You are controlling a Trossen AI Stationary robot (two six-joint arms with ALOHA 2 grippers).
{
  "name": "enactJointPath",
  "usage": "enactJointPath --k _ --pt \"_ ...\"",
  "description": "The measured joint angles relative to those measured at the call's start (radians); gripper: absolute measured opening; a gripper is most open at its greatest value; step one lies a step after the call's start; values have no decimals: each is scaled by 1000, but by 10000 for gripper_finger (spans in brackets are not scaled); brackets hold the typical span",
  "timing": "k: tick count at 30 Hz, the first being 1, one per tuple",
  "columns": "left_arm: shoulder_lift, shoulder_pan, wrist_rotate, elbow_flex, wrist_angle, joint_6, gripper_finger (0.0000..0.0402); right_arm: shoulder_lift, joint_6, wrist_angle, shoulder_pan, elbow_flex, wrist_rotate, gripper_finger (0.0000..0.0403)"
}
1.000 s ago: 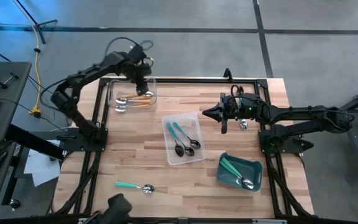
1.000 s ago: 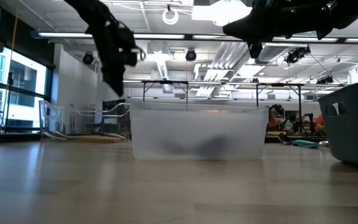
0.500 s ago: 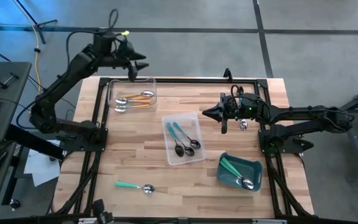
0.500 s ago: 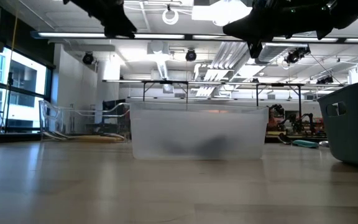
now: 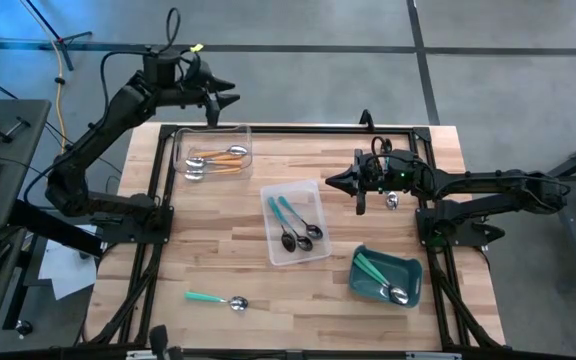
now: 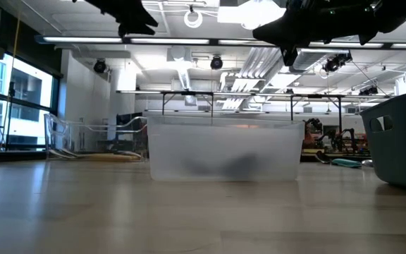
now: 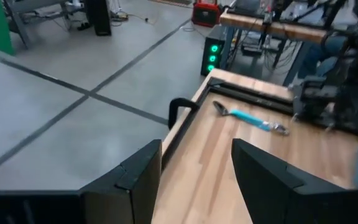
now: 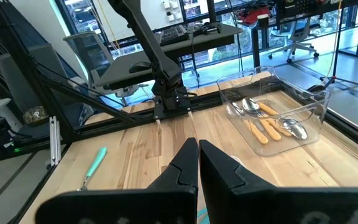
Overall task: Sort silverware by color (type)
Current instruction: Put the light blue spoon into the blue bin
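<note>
Orange-handled spoons (image 5: pixel 218 158) lie in a clear tray (image 5: pixel 182 142) at the far left. Three blue-handled spoons (image 5: pixel 295 225) lie in the middle clear tray (image 5: pixel 313 188), and green-handled ones (image 5: pixel 376 270) lie in the teal bin (image 5: pixel 410 268). One green-handled spoon (image 5: pixel 214 298) lies flat on the near table. A blue-handled spoon (image 7: pixel 250 117) lies by the right arm's base. My left gripper (image 5: pixel 230 98) is open and raised over the far side of the orange tray. My right gripper (image 5: pixel 330 182) is shut and empty, hovering right of the middle tray.
A black frame (image 5: pixel 298 128) runs along the table's far edge and sides. Bare wood (image 5: pixel 208 235) lies between the trays and the loose green spoon. In the low view the middle tray (image 6: pixel 224 148) and the bin (image 6: pixel 400 141) stand ahead, with both arms high above.
My left gripper has risen from over the orange-spoon tray, tipping from pointing down to nearly level. The spoons and trays have stayed where they were.
</note>
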Motion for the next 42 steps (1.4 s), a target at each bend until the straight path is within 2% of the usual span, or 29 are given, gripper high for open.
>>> enactJointPath --k 4,9,12,18,23,29,32,37,42 --pt "-5 -59 12 0 10 -63 186 0 -1 0 0 0 0 0" --pt "-20 -196 10 0 64 -116 186 0 -1 0 0 0 0 0" --pt "-37 -295 -43 -17 152 -151 186 0 -1 0 0 0 0 0" --pt "-152 -493 -187 -268 548 -284 186 0 -1 0 0 0 0 0" --pt "-286 -616 -320 -512 746 -327 186 0 -1 0 0 0 0 0" --pt "-442 -706 -447 -725 833 -337 186 0 -1 0 -1 0 0 0" --pt "-487 -728 -476 -821 889 -344 186 0 0 1 -1 0 0 0" --pt "-506 -738 -486 -965 995 -379 186 0 10 1 -1 0 0 0" --pt "-505 -738 -486 -1056 1055 -425 186 0 24 1 -1 0 0 0"
